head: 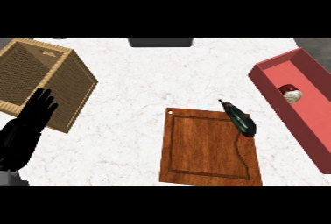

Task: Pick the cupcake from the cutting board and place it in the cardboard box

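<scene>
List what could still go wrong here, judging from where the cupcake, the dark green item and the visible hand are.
1. The dark green item lies across the cutting board's far right edge; a passing arm might nudge it off.
2. The left hand rests open against the woven basket; moving it could shove the basket.
3. The cupcake sits in the red box near one wall; bumping the box might tip it.

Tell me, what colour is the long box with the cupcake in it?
The box is red, seen in the head view, at the counter's right.
</scene>
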Controlling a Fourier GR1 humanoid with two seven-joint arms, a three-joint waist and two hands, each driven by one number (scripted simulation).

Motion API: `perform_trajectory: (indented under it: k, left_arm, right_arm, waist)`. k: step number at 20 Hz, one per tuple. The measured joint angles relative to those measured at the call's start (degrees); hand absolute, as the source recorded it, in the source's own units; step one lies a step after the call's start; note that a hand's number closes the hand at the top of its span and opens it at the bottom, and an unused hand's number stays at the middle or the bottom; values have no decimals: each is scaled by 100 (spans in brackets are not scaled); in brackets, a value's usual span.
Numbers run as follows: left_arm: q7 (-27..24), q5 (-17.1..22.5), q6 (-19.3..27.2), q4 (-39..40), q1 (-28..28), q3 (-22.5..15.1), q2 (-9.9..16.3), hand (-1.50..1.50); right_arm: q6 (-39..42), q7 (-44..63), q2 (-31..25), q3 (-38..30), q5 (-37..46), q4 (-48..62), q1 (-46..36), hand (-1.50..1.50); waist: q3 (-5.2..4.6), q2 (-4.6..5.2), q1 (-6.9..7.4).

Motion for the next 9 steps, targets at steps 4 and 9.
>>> perform_trajectory:
  k: [4,9]
  left_arm:
    - [76,43,-8,127,-185,57,64,0]
    - [66,-31,45,86,-169,19,5,0]
  right_arm:
    - [495,-221,-379,-241,-506,31,430,-150]
    - [786,-538,-757,-350,-909,296,772,-150]
  waist:
    - [-1,5,5]
    - [-1,9,26]
